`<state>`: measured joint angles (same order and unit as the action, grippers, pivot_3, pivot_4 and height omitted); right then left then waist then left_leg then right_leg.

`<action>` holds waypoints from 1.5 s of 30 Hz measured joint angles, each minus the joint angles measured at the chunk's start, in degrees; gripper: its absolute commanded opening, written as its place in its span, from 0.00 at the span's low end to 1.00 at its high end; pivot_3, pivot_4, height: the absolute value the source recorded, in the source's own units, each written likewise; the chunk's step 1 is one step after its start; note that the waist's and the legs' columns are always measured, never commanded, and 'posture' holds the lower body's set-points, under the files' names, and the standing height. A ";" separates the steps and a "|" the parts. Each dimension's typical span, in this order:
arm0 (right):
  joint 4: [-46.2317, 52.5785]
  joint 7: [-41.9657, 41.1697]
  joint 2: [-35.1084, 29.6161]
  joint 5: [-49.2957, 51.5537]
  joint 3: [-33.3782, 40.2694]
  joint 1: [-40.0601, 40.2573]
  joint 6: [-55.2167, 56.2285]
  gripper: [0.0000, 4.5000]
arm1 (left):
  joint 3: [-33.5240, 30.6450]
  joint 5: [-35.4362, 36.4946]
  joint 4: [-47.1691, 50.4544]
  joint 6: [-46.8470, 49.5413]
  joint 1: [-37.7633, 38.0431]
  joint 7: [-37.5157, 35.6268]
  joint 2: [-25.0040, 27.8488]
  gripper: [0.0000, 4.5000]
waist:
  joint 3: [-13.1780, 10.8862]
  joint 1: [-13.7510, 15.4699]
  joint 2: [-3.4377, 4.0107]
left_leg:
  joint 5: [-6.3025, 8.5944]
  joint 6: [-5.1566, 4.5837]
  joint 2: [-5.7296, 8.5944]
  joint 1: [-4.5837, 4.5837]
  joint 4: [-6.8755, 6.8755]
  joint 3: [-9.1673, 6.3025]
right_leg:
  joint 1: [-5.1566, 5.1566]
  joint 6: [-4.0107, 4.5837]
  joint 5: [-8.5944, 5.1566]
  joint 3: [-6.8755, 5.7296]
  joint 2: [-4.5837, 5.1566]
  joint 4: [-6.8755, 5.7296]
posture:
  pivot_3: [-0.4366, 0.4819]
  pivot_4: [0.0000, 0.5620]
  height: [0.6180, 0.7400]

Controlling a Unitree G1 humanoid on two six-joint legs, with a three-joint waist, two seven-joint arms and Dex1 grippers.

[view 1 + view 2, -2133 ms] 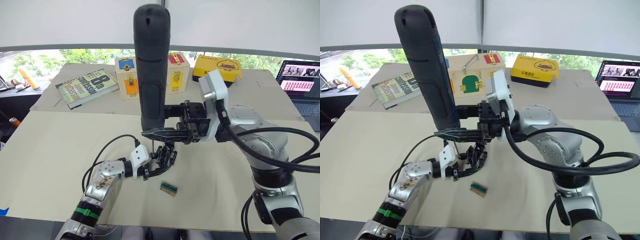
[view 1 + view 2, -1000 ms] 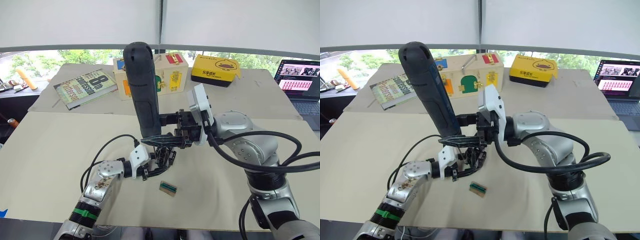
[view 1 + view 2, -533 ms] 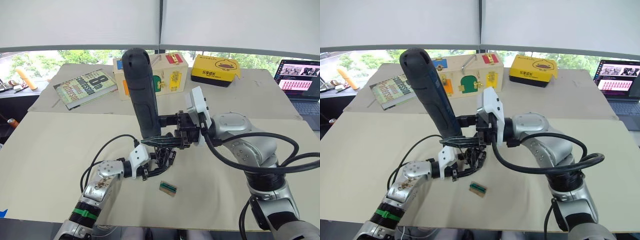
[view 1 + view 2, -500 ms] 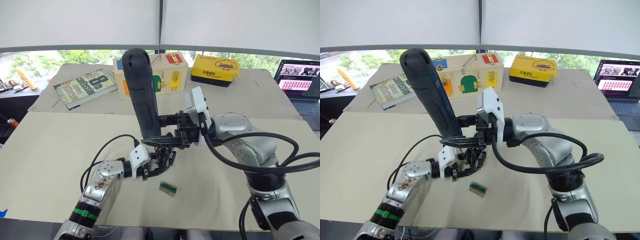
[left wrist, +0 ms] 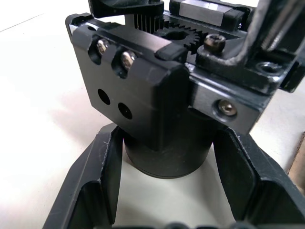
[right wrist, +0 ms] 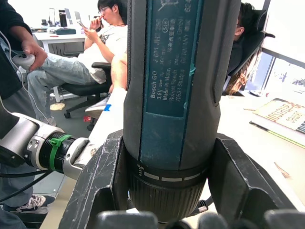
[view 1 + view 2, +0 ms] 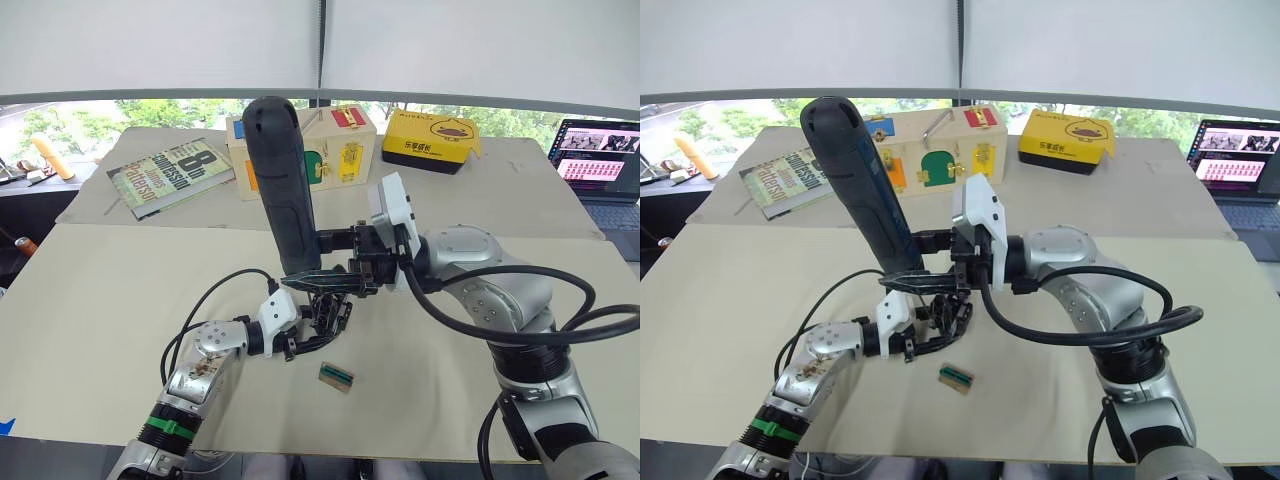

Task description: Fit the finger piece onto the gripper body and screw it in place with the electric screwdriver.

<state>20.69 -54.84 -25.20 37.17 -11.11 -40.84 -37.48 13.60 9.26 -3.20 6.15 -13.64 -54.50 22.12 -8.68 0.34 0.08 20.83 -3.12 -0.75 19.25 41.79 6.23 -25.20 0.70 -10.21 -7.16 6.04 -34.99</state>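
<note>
The gripper body [image 7: 325, 314] stands on the tan table [image 7: 100, 330], and my left gripper [image 7: 318, 336] is shut on its round base [image 5: 167, 157], one finger on each side. The body's black block with two screw heads [image 5: 128, 90] faces the left wrist camera. My right gripper [image 7: 322, 280] is shut on the lower end of the electric screwdriver [image 7: 283, 180], which stands nearly upright, tip down, right over the gripper body. In the right wrist view the screwdriver's blue-labelled handle [image 6: 174, 81] sits between the fingers. I cannot pick out the finger piece as a separate part.
A small green-and-tan board [image 7: 337, 376] lies just in front of the gripper body. At the back stand a book [image 7: 172, 176], a wooden latch box [image 7: 340, 145] and a yellow box [image 7: 432, 135]; a laptop [image 7: 602, 160] sits at far right. People [image 6: 90, 52] sit beyond the table's left side.
Over two seconds my right arm has brought the screwdriver down and slightly left, onto the gripper body. In the last half second it has barely moved. The left gripper stays put.
</note>
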 measured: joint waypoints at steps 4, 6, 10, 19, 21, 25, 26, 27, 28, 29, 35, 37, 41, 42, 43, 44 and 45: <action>0.00 0.05 -0.08 -0.01 -0.60 0.62 -0.05 0.43 | -0.03 0.00 0.01 0.02 0.03 -0.03 0.04 0.51 | 0.00 -0.02 0.00 | 0.00 0.00 0.00 0.00 0.00 0.00 | 0.00 0.00 0.00 0.00 0.01 0.00 | 0.48 0.27 1.00; 0.03 0.11 -0.08 0.00 -0.68 0.63 -0.05 0.43 | -0.02 0.00 0.02 0.03 0.11 -0.03 0.07 0.51 | 0.00 -0.03 0.00 | 0.00 0.00 0.00 0.00 0.00 0.00 | 0.00 0.00 0.00 0.00 0.02 0.00 | 0.48 0.27 1.00; 0.03 0.25 -0.08 -0.03 -0.76 0.62 -0.05 0.43 | -0.03 0.00 0.10 0.03 0.23 -0.03 0.14 0.51 | 0.00 -0.05 0.00 | 0.00 0.00 0.00 0.00 0.00 0.00 | 0.00 0.00 0.00 0.00 0.02 0.00 | 0.48 0.27 1.00; -0.13 0.29 -0.07 -1.22 -1.03 0.63 0.17 0.43 | -0.02 0.02 0.23 0.05 0.20 -0.14 0.46 0.51 | 0.00 -0.16 0.00 | 0.00 0.00 -0.01 0.00 -0.01 -0.01 | -0.01 0.00 0.00 0.00 0.04 0.00 | 0.48 0.27 1.00; -0.27 0.30 -0.07 -1.70 -1.34 0.65 0.17 0.43 | -0.03 0.03 0.24 0.07 0.14 -0.17 0.49 0.51 | 0.00 -0.22 0.00 | 0.00 0.00 -0.01 0.01 -0.01 -0.01 | -0.02 0.00 0.00 0.00 0.04 0.00 | 0.48 0.27 1.00; -0.27 0.29 0.00 -2.09 -1.37 0.65 0.17 0.43 | -0.03 0.05 0.24 0.11 0.07 -0.17 0.49 0.51 | 0.00 -0.23 0.00 | 0.00 0.00 -0.01 0.01 -0.01 0.00 | -0.02 0.00 0.00 0.00 0.05 0.01 | 0.48 0.27 1.00; -0.27 0.29 0.01 -2.11 -1.37 0.65 0.17 0.43 | -0.03 0.06 0.24 0.12 0.07 -0.17 0.49 0.51 | 0.00 -0.23 0.00 | 0.00 0.00 -0.01 0.01 -0.01 -0.01 | -0.02 0.00 0.00 0.00 0.05 0.01 | 0.48 0.27 1.00; -0.27 0.29 0.02 -2.12 -1.37 0.65 0.17 0.43 | -0.03 0.09 0.24 0.13 0.08 -0.16 0.49 0.51 | 0.00 -0.23 0.00 | 0.00 0.00 -0.01 0.01 -0.01 -0.01 | -0.02 0.00 0.00 0.00 0.05 0.01 | 0.48 0.27 1.00; -0.27 0.29 0.03 -2.12 -1.37 0.65 0.17 0.43 | -0.03 0.10 0.24 0.14 0.09 -0.16 0.49 0.51 | 0.00 -0.24 0.00 | 0.00 0.00 -0.01 0.01 -0.01 -0.01 | -0.02 0.00 0.00 0.00 0.04 0.01 | 0.48 0.27 1.00; -0.27 0.29 0.04 -2.13 -1.37 0.65 0.17 0.43 | -0.02 0.10 0.27 0.16 0.12 -0.16 0.49 0.51 | 0.00 -0.24 0.00 | 0.00 0.00 -0.01 0.01 -0.01 -0.01 | -0.02 0.00 0.00 0.00 0.05 0.01 | 0.48 0.27 1.00; -0.23 0.56 0.98 -2.22 -1.34 1.97 0.88 0.43 | -0.03 0.10 0.57 0.24 0.26 -0.07 0.53 0.51 | 0.00 -0.31 0.00 | 0.00 0.00 -0.01 0.00 -0.02 -0.01 | -0.02 0.00 0.00 0.01 0.05 0.01 | 0.48 0.27 1.00; -0.04 0.50 1.15 -2.38 -1.25 3.25 2.57 0.43 | -0.03 0.10 0.60 0.25 0.30 0.01 0.55 0.51 | 0.00 -0.28 0.00 | 0.00 0.00 -0.01 0.00 -0.02 -0.02 | -0.01 -0.01 0.00 0.00 0.05 0.02 | 0.48 0.27 1.00; 0.00 0.70 1.20 -2.85 -0.73 4.96 4.84 0.43 | -0.10 0.10 0.70 0.28 0.39 0.04 0.71 0.51 | 0.00 -0.35 0.00 | 0.00 0.00 -0.02 -0.03 -0.02 -0.01 | 0.00 -0.01 -0.01 0.02 0.05 0.00 | 0.48 0.27 1.00; 0.00 1.00 1.46 -2.84 -0.44 5.48 5.07 0.43 | -0.13 0.10 0.71 0.29 0.38 0.04 0.73 0.51 | 0.00 -0.35 -0.01 | 0.00 0.01 -0.03 -0.04 -0.02 -0.01 | 0.01 -0.01 -0.01 0.02 0.05 0.00 | 0.48 0.27 1.00; -0.05 1.33 1.75 -2.85 -0.13 5.87 5.24 0.43 | -0.15 0.10 0.71 0.30 0.38 0.04 0.75 0.51 | 0.00 -0.35 -0.01 | 0.00 0.01 -0.03 -0.04 -0.02 -0.01 | 0.01 -0.01 -0.01 0.02 0.05 0.00 | 0.48 0.27 1.00; -0.19 1.60 1.96 -2.90 0.06 6.20 5.60 0.43 | -0.17 0.10 0.71 0.32 0.36 0.03 0.80 0.51 | 0.01 -0.35 -0.01 | 0.00 0.01 -0.03 -0.04 -0.02 -0.01 | 0.01 -0.01 -0.01 0.03 0.06 -0.01 | 0.48 0.27 1.00; -0.40 1.80 2.16 -2.96 0.12 6.45 6.05 0.43 | -0.19 0.10 0.71 0.33 0.35 0.02 0.85 0.51 | 0.01 -0.36 -0.01 | 0.00 0.01 -0.03 -0.05 -0.02 -0.01 | 0.01 -0.01 -0.01 0.03 0.05 -0.01 | 0.48 0.27 1.00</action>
<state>20.29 -53.04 -23.03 34.21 -10.99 -34.38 -31.43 13.41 9.36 -2.49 6.49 -13.28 -54.49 22.98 -8.68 -0.02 0.08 20.84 -3.11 -0.79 19.21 41.77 6.22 -25.19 0.69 -10.21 -7.13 6.10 -35.00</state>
